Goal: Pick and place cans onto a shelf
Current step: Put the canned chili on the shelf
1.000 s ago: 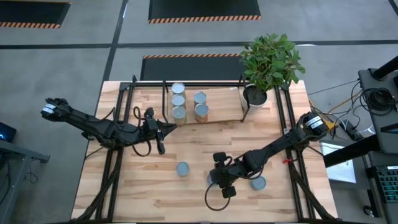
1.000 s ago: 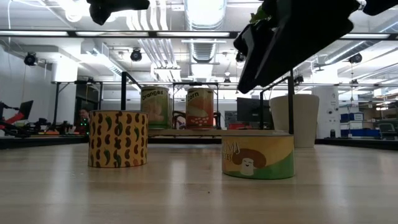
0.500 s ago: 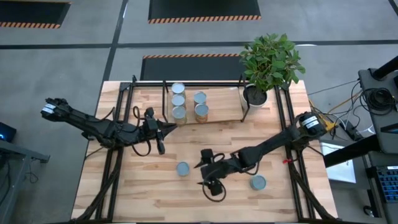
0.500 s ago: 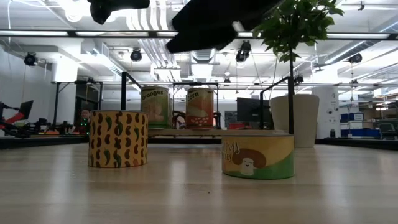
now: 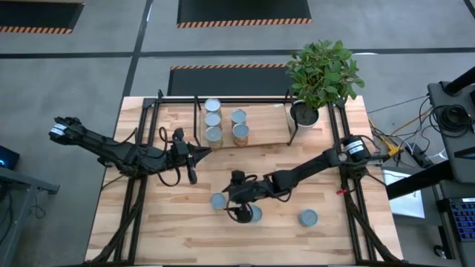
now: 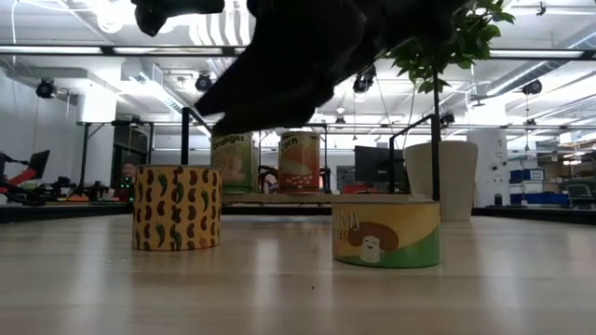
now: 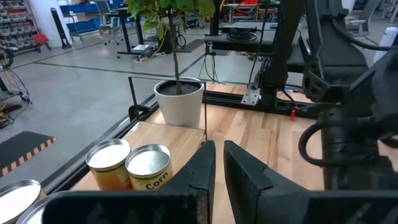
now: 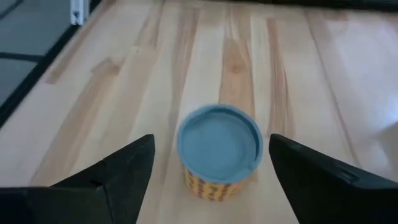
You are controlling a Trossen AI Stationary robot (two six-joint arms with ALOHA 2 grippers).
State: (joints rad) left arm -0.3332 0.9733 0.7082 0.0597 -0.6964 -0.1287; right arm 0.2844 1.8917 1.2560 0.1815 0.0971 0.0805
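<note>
Upright can (image 8: 219,151) stands between the right gripper's (image 8: 210,167) spread fingers (image 8: 118,176).

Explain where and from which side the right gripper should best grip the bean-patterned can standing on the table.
Probably from straight above, pinching the curved side wall of the bean-patterned can just under its flat lid. It stands upright and alone on the table, and the open right gripper already straddles it, one finger on each side.

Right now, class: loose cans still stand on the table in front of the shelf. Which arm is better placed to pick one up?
The right. Its gripper is open above the bean-patterned can, a finger on each side. The left gripper waits beside the shelf.
</note>
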